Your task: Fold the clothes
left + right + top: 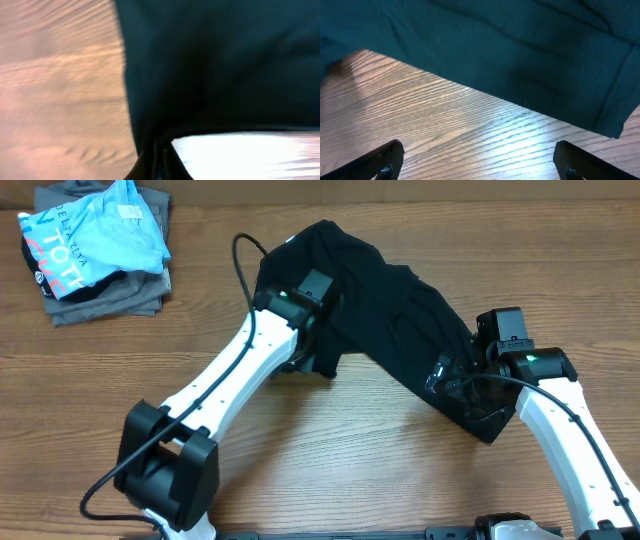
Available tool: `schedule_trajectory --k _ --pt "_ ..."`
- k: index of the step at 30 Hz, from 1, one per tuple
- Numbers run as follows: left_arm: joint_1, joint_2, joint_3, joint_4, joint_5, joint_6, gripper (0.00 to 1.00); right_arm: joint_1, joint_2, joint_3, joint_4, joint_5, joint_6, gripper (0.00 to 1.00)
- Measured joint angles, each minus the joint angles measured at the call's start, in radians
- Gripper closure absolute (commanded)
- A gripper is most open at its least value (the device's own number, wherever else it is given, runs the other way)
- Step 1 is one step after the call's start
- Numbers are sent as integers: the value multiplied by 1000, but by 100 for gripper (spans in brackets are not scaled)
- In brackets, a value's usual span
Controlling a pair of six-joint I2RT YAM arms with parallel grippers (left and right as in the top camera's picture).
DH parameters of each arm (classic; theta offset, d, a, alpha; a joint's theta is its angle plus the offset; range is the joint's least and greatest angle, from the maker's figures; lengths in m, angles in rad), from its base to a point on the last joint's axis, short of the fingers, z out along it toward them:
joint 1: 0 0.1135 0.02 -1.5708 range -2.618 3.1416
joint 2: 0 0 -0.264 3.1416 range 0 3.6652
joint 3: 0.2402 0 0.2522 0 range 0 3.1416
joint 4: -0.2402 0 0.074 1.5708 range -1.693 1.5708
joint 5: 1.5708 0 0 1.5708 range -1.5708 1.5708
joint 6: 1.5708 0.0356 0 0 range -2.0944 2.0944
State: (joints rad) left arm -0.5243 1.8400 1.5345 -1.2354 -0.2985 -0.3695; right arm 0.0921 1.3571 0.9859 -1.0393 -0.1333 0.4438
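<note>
Using the wooden worktop [330, 470] to flatten things comes first: the black T-shirt [400, 310] lies bunched on it in a diagonal band, centre to right. Your left pincer [156, 161] is clamped on its cloth. Your right pincer [477, 162] gapes empty just short of the stitched edge [614, 95]. Draw the cloth taut before the right bites. Overhead hides the pinch that the left wrist view shows, and only the right wrist view shows that stitching.

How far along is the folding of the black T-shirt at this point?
Done: nothing; the black T-shirt lies crumpled in a diagonal heap, no neat fold showing. In hand: the left gripper is shut on a pinch of its fabric; the right gripper is open, empty, by the shirt's edge. Left: the entire fold.
</note>
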Motion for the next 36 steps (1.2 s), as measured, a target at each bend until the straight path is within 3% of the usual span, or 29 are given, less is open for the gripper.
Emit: schedule_trajectory --k 7,13,19,36 --pt "106 -66 2 -169 -70 -122 96 0 34 0 26 3 0 0" --pt "197 -84 2 -215 -92 -157 96 0 148 0 34 3 0 0" --pt "198 -84 3 -223 -92 -179 96 0 226 0 14 -34 0 0" --pt "200 -84 3 -208 -92 -187 96 63 229 -83 26 -134 -81 4"
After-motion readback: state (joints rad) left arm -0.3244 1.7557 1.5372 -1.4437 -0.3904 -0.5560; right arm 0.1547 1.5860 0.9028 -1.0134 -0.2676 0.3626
